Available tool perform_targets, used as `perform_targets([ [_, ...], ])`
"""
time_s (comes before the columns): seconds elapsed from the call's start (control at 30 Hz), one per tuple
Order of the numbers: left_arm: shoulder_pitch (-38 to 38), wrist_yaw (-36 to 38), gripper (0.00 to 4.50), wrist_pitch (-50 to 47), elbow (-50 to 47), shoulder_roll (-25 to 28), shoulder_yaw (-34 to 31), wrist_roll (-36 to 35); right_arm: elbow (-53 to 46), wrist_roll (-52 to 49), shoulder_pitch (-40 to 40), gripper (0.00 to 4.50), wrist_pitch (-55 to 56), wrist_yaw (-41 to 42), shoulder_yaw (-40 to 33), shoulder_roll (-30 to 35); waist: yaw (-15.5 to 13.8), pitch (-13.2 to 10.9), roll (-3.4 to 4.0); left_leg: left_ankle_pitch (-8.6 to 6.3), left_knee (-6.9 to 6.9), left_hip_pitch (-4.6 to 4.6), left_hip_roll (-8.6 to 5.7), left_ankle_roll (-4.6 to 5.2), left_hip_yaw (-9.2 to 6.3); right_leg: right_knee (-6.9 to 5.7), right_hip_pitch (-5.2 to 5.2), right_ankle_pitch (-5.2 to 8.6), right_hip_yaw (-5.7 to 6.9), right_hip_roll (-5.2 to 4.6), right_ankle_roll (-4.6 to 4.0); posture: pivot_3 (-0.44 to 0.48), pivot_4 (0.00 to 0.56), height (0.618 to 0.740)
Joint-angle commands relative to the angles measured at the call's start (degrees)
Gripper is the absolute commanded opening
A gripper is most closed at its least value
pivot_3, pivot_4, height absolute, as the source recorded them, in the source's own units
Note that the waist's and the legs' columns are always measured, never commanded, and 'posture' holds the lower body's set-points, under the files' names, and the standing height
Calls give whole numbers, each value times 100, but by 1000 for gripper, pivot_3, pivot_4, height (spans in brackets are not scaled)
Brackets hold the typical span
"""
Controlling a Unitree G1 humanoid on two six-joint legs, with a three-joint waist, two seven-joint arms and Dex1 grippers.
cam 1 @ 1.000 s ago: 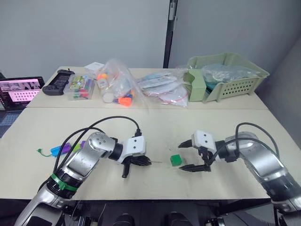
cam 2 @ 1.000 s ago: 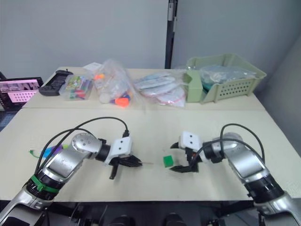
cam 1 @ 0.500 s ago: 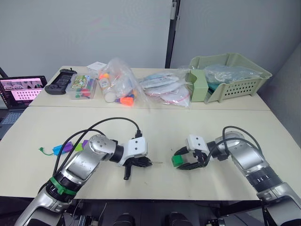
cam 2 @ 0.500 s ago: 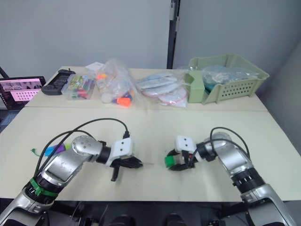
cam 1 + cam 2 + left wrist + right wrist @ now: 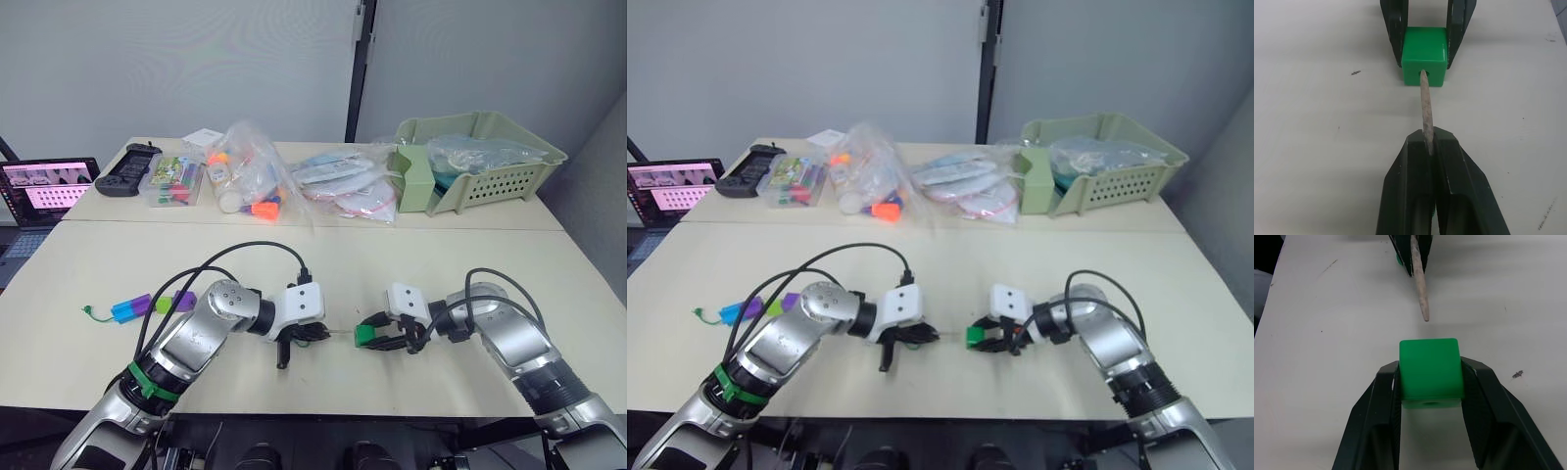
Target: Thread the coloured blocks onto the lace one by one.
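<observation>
Two grippers have closed the gap at the desk's (image 5: 88, 372) near middle: a second ago they stood well apart, and now the left gripper (image 5: 315, 334), clamped tight on the lace's stiff tip (image 5: 1426, 105), has come in from nine o'clock, while the right gripper (image 5: 377, 340), pinching the green block (image 5: 1423, 55) between both fingers, has slid in from three o'clock. From the left wrist, the tip sits right at the mouth of the block's hole; from the right wrist it looks just short, so I judge insertion is about to begin, not done. Other blocks already strung (image 5: 147, 305) lie toward nine o'clock. Open desk surrounds the meeting point; the near edge at six o'clock is close, the bags (image 5: 245, 176) at twelve well clear.
</observation>
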State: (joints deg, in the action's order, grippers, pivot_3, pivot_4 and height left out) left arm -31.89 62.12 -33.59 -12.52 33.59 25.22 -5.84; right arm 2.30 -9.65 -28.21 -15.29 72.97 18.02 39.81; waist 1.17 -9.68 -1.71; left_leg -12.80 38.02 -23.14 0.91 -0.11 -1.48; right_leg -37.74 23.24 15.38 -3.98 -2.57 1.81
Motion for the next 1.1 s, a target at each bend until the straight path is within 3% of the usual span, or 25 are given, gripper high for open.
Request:
perform_targets([
  [0.03,-130,15,0,8,-56,-9,0,7,-205,7,12,1163,-91,-114,-83,-41,-6,0,0,0,0,0,0,0,0,0,0,0,0,0,0,0,150,740],
  [1.1,-238,48,0,-382,-220,149,204,24,-982,-29,479,1163,-763,-727,-156,-68,-15,0,0,0,1,0,-1,0,0,-1,0,0,1,1,0,0,150,740],
])
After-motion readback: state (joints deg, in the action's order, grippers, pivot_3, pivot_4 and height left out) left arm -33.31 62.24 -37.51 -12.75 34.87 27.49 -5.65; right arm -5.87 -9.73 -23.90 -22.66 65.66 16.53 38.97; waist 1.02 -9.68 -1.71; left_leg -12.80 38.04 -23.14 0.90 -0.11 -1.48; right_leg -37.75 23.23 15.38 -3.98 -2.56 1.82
